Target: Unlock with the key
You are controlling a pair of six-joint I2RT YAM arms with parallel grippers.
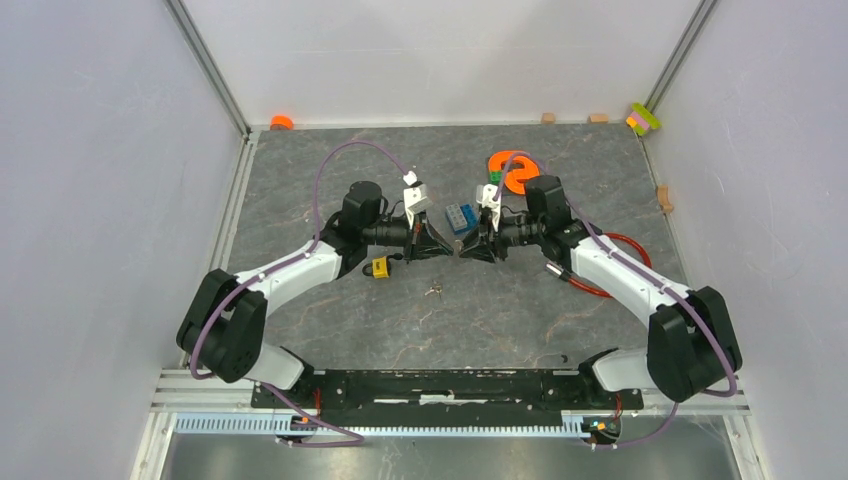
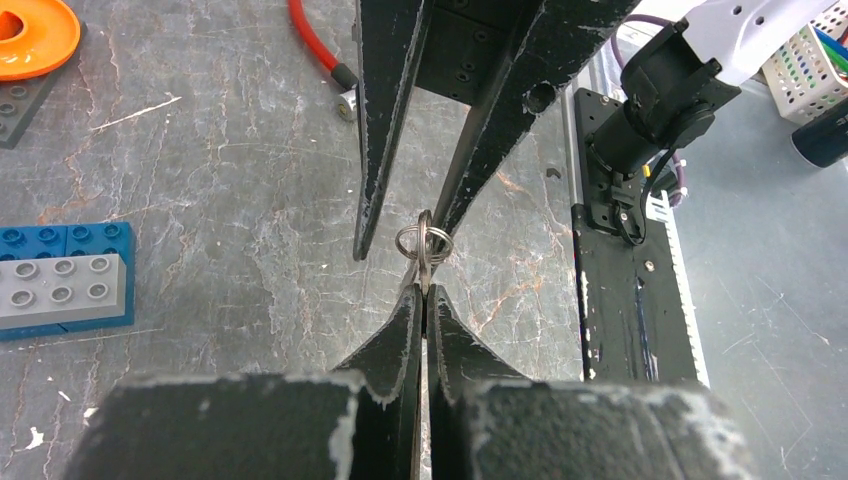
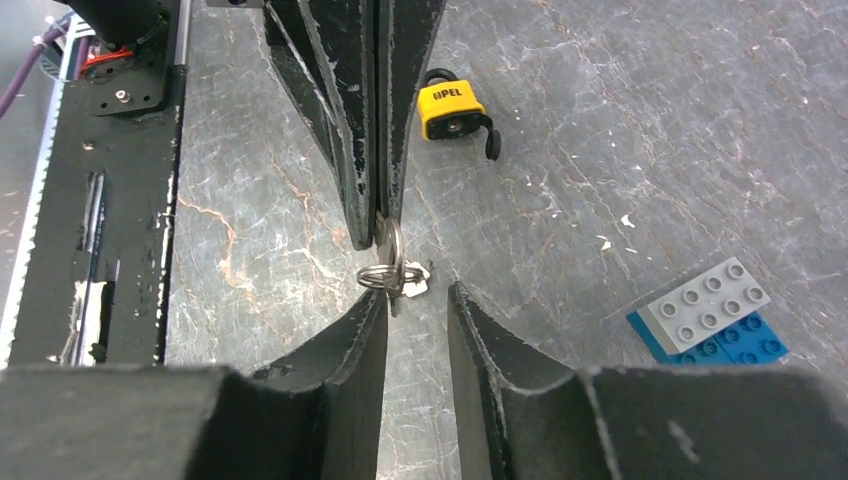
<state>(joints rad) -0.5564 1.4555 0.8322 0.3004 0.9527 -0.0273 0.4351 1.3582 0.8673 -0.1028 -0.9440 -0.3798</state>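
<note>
The key (image 2: 423, 243) is a small silver bunch on a split ring. It is held above the table at mid-table (image 1: 457, 250). My left gripper (image 2: 422, 292) is shut on it, and the ring sticks out past the tips. My right gripper (image 3: 418, 292) is open and faces the left one tip to tip. The ring (image 3: 385, 265) hangs by its left fingertip (image 3: 378, 300). In the top view the left gripper (image 1: 447, 248) and the right gripper (image 1: 468, 247) nearly meet. The yellow padlock (image 1: 380, 267) lies on the table under the left arm, apart from both grippers. It also shows in the right wrist view (image 3: 450, 110).
A blue and grey brick block (image 1: 460, 216) lies just behind the grippers. An orange ring (image 1: 515, 170) lies further back. A red cable (image 1: 610, 265) loops under the right arm, with its plug tip (image 2: 347, 103) on the table. A small silvery bit (image 1: 433, 291) lies near the padlock.
</note>
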